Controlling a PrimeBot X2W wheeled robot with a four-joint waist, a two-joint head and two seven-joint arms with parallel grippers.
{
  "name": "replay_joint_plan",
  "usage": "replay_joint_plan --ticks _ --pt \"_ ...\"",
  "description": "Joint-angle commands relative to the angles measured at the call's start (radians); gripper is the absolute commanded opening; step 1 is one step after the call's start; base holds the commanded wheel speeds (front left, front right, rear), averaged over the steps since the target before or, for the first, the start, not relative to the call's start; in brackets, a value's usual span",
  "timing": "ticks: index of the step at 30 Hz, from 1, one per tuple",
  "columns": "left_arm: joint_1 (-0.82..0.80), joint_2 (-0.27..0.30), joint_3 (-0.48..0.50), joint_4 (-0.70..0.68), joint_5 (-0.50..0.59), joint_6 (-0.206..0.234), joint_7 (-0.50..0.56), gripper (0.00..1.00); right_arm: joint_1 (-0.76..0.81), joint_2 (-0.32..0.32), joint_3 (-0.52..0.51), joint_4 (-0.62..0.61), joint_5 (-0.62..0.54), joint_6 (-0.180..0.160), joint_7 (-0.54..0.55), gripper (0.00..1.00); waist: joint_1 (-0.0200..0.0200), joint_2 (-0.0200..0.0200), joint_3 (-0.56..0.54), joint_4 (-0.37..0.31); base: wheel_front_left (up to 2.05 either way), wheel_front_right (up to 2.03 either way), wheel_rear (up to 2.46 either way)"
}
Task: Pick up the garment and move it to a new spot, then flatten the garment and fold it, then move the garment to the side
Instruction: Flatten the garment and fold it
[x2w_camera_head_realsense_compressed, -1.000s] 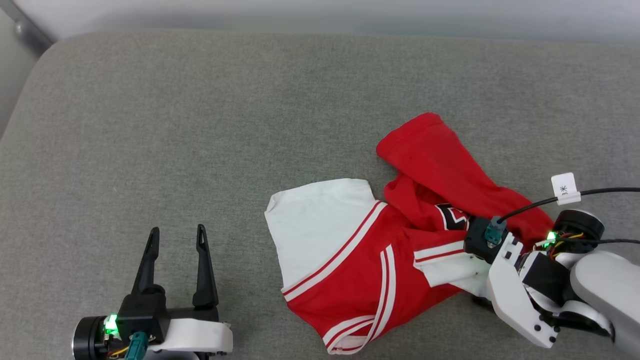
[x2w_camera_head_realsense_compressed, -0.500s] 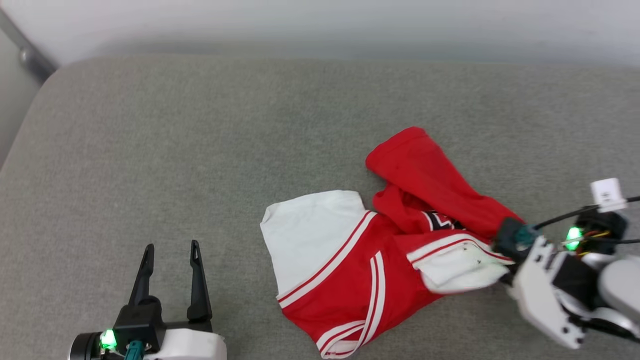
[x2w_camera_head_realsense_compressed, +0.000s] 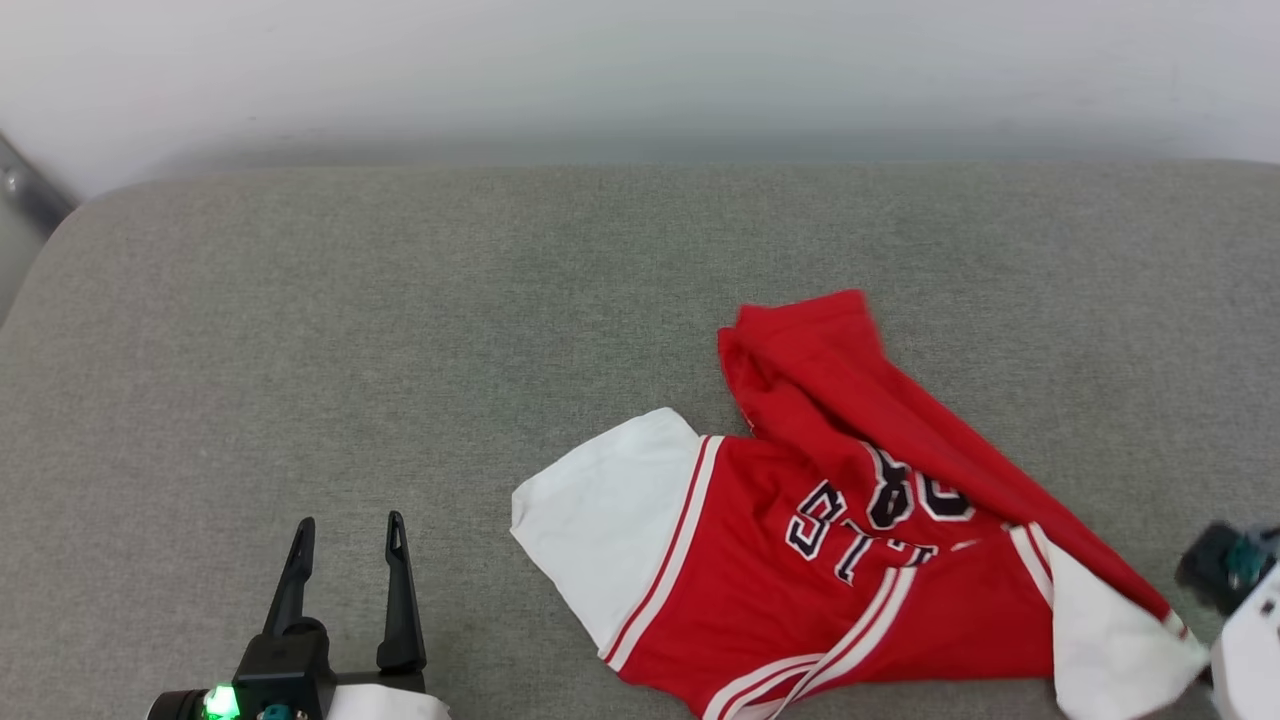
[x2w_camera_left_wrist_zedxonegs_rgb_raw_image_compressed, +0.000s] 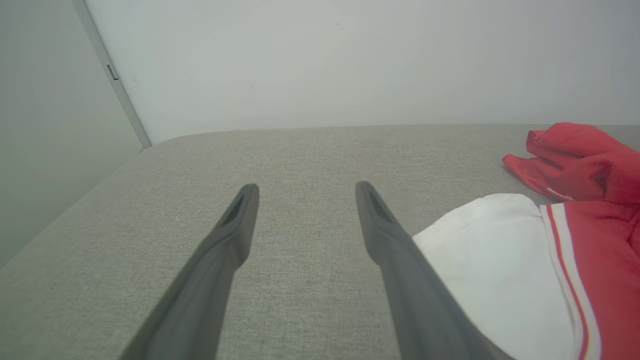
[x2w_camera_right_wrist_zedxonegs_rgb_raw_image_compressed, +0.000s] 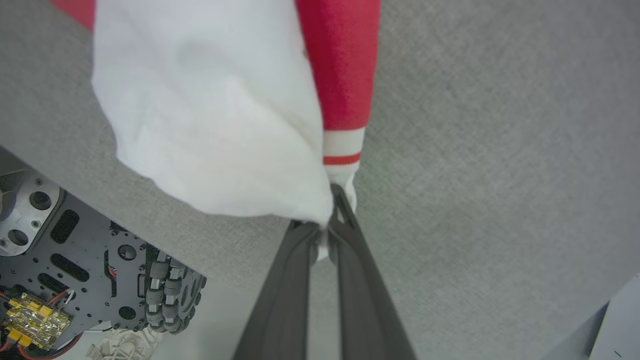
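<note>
While pinching the striped cuff of one white sleeve (x2w_camera_right_wrist_zedxonegs_rgb_raw_image_compressed: 210, 115), closed narrow with the right hand (x2w_camera_right_wrist_zedxonegs_rgb_raw_image_compressed: 332, 210), fingers pressed together on the cloth and on nothing else. Placed at the lower right edge of the head view, just off the lower right corner of the garment (x2w_camera_head_realsense_compressed: 800, 560).

Lying on the grey cushion (x2w_camera_head_realsense_compressed: 400, 330), right of centre and low in the head view, rumpled rather than flat. Stretched along a slant from the held cuff at lower right up to the red fold (x2w_camera_head_realsense_compressed: 800, 340) near mid-frame. Free sleeve (x2w_camera_head_realsense_compressed: 600, 510) spread toward lower left, black print (x2w_camera_head_realsense_compressed: 870, 520) face up between the two.

From the gripping point, running up and left across the frame. So probably best lifted or drawn along that same line, away from the bulk, to keep the cloth from bunching. Judged as the flattening step, with folding not yet begun.

Spread wide with the left hand (x2w_camera_head_realsense_compressed: 350, 520) at lower left, holding nothing and touching nothing, with bare cushion between it and the free sleeve. Nearer by far on the right.
</note>
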Motion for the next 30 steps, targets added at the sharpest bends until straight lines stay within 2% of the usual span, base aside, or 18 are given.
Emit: replay_joint_plan --ticks 1,3,4,5,6,7,10,14,18,23,26,30 --pt "0.007 -0.001 0.0 0.004 0.007 -0.002 -0.003 1.0 0.038 0.022 0.001 0.029 0.01 -0.001 -0.011 0.0 0.0 -0.0001 0.004 0.005 0.0 0.0 0.0" --pt "0.007 -0.001 0.003 0.007 0.007 -0.005 -0.003 1.0 0.075 0.041 -0.003 0.077 0.017 -0.001 -0.029 0.0 0.0 -0.0001 0.005 0.008 0.0 0.0 0.0" --pt "0.013 -0.001 0.011 0.012 0.006 -0.007 -0.003 1.0 0.104 0.084 -0.04 0.136 0.018 -0.001 -0.09 0.0 0.0 -0.0001 -0.003 0.005 0.0 0.0 0.0" --pt "0.018 -0.001 0.016 0.015 0.005 -0.007 -0.003 1.0 0.104 0.097 -0.061 0.147 0.018 -0.001 -0.116 0.28 0.0 -0.0001 -0.01 0.001 0.0 0.0 0.0" --pt "0.023 -0.001 0.019 0.018 0.005 -0.007 -0.003 1.0 0.104 0.108 -0.082 0.156 0.021 -0.001 -0.139 0.51 0.0 -0.0001 -0.019 -0.003 0.0 0.0 0.0" --pt "0.028 0.0 0.023 0.022 0.004 -0.008 -0.003 1.0 0.105 0.113 -0.104 0.16 0.02 -0.001 -0.162 1.0 0.0 -0.0001 -0.029 -0.007 0.0 0.0 0.0" --pt "0.042 0.001 0.031 0.03 0.008 -0.008 -0.003 1.0 0.12 0.088 -0.207 0.132 -0.018 -0.001 -0.233 1.0 0.0 -0.0001 -0.076 -0.027 0.0 0.0 0.0" --pt "0.057 0.001 0.035 0.028 0.008 -0.009 -0.003 1.0 0.128 0.048 -0.313 0.056 -0.035 -0.001 -0.246 1.0 0.0 -0.0001 -0.099 -0.037 0.0 0.0 0.0" --pt "0.066 0.001 0.033 0.021 0.01 -0.011 -0.003 1.0 0.121 0.028 -0.432 -0.044 -0.046 -0.001 -0.209 1.0 0.0 -0.0001 -0.102 -0.038 0.0 0.0 0.0" --pt "0.058 0.001 0.028 0.016 0.013 -0.016 -0.003 1.0 0.092 0.018 -0.511 -0.152 -0.073 -0.001 -0.105 1.0 0.0 -0.0001 -0.09 -0.031 0.0 0.0 0.0" --pt "0.043 0.0 0.024 0.016 0.013 -0.017 -0.003 1.0 0.053 0.03 -0.513 -0.219 -0.085 -0.001 0.02 1.0 0.0 -0.0001 -0.072 -0.02 0.0 0.0 0.0" --pt "0.016 0.0 0.019 0.013 0.014 -0.026 -0.003 1.0 -0.029 0.057 -0.457 -0.267 -0.068 -0.001 0.227 1.0 0.0 -0.0001 -0.034 0.003 0.0 0.0 0.0"
